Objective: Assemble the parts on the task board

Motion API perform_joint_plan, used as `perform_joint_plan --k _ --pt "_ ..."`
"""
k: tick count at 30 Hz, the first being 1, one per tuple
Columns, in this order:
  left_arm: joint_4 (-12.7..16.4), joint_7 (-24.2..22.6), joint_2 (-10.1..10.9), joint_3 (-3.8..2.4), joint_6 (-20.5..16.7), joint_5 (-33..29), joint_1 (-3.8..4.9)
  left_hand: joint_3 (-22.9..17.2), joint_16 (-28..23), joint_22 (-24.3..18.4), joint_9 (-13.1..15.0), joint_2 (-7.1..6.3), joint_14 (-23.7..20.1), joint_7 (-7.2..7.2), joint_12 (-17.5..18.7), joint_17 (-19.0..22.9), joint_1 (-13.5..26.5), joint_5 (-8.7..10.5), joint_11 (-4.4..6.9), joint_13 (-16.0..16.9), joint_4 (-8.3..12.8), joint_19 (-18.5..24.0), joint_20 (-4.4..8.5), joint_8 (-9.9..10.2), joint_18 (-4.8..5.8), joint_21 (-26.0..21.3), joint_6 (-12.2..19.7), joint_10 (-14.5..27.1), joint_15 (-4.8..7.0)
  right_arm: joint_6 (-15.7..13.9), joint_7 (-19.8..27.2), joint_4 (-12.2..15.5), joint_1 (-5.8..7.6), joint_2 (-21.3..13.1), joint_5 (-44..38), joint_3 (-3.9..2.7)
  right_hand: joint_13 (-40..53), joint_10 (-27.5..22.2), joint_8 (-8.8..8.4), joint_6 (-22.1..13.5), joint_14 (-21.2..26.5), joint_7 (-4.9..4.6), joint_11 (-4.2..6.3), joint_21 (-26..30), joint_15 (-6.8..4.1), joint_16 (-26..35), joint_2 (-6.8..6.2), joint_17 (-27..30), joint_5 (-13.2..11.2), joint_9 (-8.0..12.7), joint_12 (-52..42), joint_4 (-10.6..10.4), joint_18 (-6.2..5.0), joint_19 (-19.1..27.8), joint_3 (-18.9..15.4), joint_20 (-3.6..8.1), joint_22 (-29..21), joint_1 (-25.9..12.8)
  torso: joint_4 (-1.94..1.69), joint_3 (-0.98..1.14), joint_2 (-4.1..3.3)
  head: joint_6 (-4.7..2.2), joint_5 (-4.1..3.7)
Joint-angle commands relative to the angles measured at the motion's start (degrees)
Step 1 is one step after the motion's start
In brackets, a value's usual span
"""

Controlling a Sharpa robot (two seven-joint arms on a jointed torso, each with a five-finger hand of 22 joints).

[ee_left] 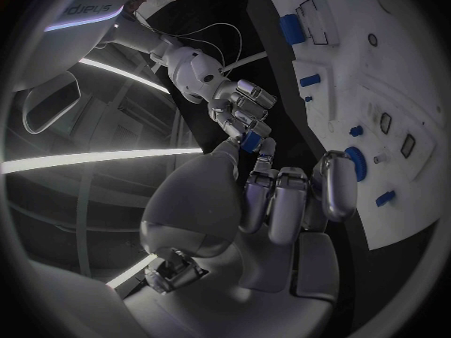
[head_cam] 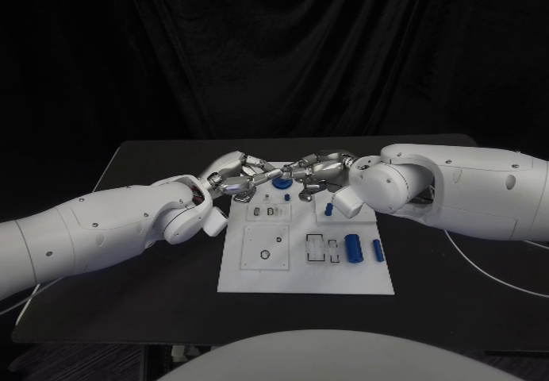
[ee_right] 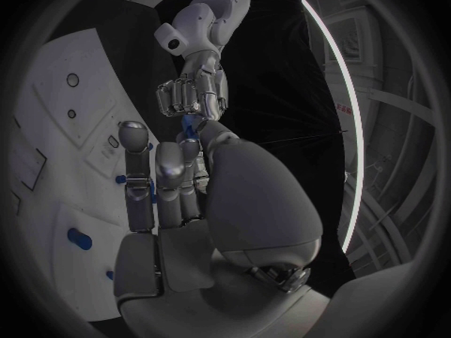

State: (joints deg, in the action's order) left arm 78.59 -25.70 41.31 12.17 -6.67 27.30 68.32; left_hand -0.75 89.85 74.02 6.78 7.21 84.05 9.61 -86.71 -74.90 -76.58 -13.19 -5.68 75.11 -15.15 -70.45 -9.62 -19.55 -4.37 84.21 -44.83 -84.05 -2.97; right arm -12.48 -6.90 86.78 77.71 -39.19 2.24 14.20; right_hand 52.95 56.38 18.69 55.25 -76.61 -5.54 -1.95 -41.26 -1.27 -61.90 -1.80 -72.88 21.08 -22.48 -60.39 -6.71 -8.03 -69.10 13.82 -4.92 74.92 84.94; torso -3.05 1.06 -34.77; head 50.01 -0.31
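Meeting at the task board's [head_cam: 258, 274] 12 o'clock edge, left hand [head_cam: 235, 178] and right hand [head_cam: 316, 173] jointly pinch a small blue part [head_cam: 282, 182], mostly hidden by fingertips. Its long axis cannot be made out. Two blue cylinders [head_cam: 354, 248] lie at 3 o'clock, axes running 12 to 6.

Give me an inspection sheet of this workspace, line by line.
Surface: black table, task board in the middle.
Job's things: blue round part at the board's far edge between the hands; two blue cylinders lying on the board's right side; small blue part farther back.
Clutter: nothing seen.
Hands: left hand and right hand meet over the far edge; a small blue piece between their fingertips.
Cables: white cable on the table's right.
Surroundings: black curtain.
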Motion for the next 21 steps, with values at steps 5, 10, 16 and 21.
perform_joint_plan --k 5,10,16,21 --pt "0.0 -1.2 -0.2 -0.09 1.4 -0.2 -0.12 -0.8 0.1 0.1 0.2 0.09 5.9 -0.34 0.3 -15.1 -2.7 -3.85 0.33 12.3 1.7 0.6 0.16 -0.6 0.13 -0.4 0.0 -1.3 0.13 0.5 -0.7 0.1 -0.16 -0.2 -0.5 -0.03 -0.2 -0.4 0.36 -0.2 0.4 -0.16 0.01 0.4 0.07 0.2 0.53 0.0 0.3 -7.4 0.1 -0.1 -0.6 0.5 -0.2 -0.14 3.1 -0.2 -0.01 0.01 0.1 -0.01 0.07" --pt "-0.3 -1.2 0.0 -0.09 1.9 -0.2 -0.18 -1.3 0.1 0.1 0.2 -0.49 5.9 -0.34 0.4 -15.1 -4.0 -5.56 0.39 12.3 2.8 0.6 0.25 -0.6 0.12 -0.4 0.1 -1.2 0.21 -0.3 0.1 0.1 -0.16 -0.5 -0.5 -0.03 -0.1 -0.3 0.42 -0.2 0.3 -0.14 0.0 0.4 0.09 0.2 0.56 0.0 0.3 -7.4 0.0 -0.2 -0.6 0.5 -0.2 -0.16 3.1 -0.2 0.04 0.07 0.07 -0.01 0.19" --pt "-0.7 -1.3 0.3 -0.09 2.4 -0.2 -0.32 -1.9 0.1 0.0 0.2 -0.91 5.9 -0.3 0.6 -15.1 -4.9 -7.6 0.38 12.2 3.3 0.8 0.26 -0.6 0.1 -0.5 0.2 -0.9 0.2 -1.0 0.7 0.2 -0.16 -0.9 -0.5 -0.03 0.0 -0.2 0.46 -0.3 0.3 -0.13 0.0 0.4 0.1 0.0 0.57 -0.1 0.3 -7.4 -0.1 -0.2 -0.61 0.5 -0.3 -0.17 3.1 -0.3 0.05 0.07 0.05 -0.01 0.21" --pt "-0.8 -1.5 0.4 -0.09 2.6 -0.2 -0.43 -2.2 0.1 0.0 0.2 -1.01 5.9 -0.3 0.7 -15.1 -5.3 -8.21 0.38 12.1 3.4 0.9 0.26 -0.7 0.09 -0.5 0.2 -0.8 0.2 -0.9 0.2 0.1 -0.16 -0.9 -0.5 -0.03 0.0 -0.3 0.49 -0.3 0.3 -0.12 0.01 0.5 0.1 0.1 0.56 0.0 0.3 -7.4 -0.1 -0.2 -0.62 0.6 -0.3 -0.18 3.1 -0.3 0.06 0.05 0.12 -0.01 0.38"
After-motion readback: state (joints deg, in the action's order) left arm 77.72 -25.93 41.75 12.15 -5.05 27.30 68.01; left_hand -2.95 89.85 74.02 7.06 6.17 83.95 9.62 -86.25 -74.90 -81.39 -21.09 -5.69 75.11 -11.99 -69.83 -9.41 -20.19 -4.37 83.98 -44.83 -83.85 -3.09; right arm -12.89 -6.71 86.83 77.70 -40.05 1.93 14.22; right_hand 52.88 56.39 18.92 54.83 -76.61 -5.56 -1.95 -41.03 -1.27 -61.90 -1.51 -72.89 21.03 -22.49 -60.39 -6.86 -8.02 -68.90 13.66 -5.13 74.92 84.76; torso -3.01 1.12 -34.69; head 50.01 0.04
